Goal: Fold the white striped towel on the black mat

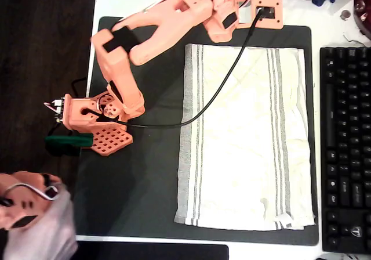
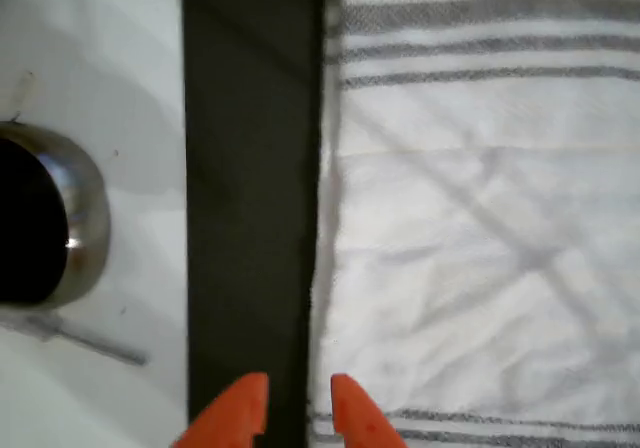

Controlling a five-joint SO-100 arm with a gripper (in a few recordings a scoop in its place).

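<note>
The white striped towel (image 1: 243,155) lies spread flat on the right half of the black mat (image 1: 145,184), grey stripe groups near its left and right sides. My orange gripper (image 1: 223,28) hangs over the mat's far strip, just above the towel's top edge. In the wrist view the two orange fingertips (image 2: 345,413) stand a little apart with nothing between them, my gripper (image 2: 298,408) over the border between mat (image 2: 250,168) and towel (image 2: 480,248). The towel is lightly wrinkled.
A black cable (image 1: 220,91) runs from the wrist across the towel's upper left to the arm base (image 1: 93,118). A black keyboard (image 1: 345,150) lies right of the mat. A round metal-rimmed object (image 2: 40,218) sits on the white table beyond the mat's far edge.
</note>
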